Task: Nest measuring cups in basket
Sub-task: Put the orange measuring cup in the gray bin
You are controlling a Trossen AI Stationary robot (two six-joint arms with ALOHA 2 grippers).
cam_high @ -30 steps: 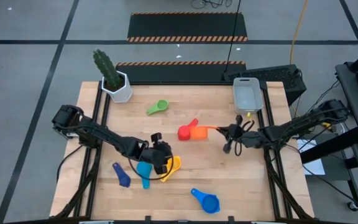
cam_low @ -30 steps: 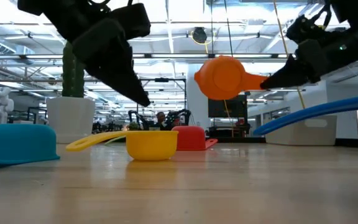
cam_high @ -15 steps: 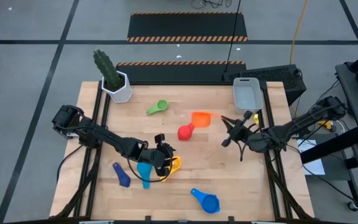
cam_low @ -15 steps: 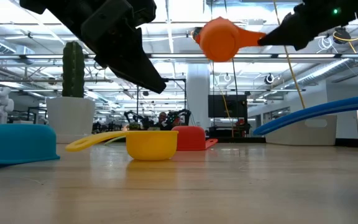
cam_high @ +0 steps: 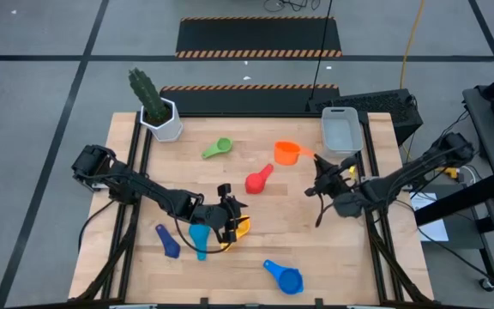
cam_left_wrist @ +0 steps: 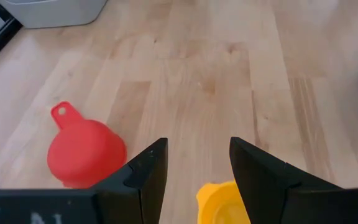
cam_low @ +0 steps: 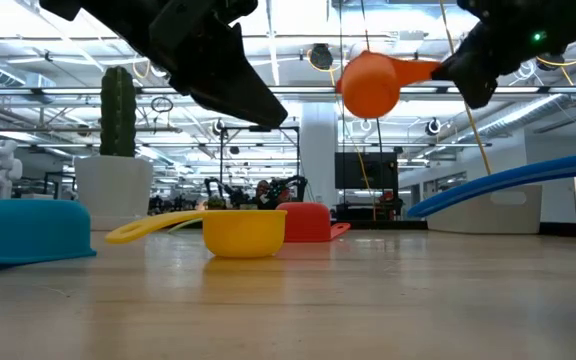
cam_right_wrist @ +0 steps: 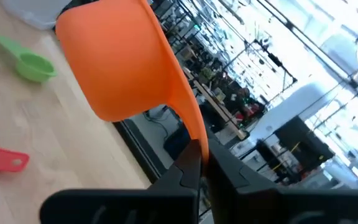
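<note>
Seven measuring cups (cam_high: 288, 153) — one basket (cam_high: 341, 129) — one cactus pot (cam_high: 165, 121).

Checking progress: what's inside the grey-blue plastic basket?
The light grey-blue rectangular plastic basket shows only its bare floor from above; no cups inside. The right gripper holds the orange plastic measuring cup nearby.
</note>
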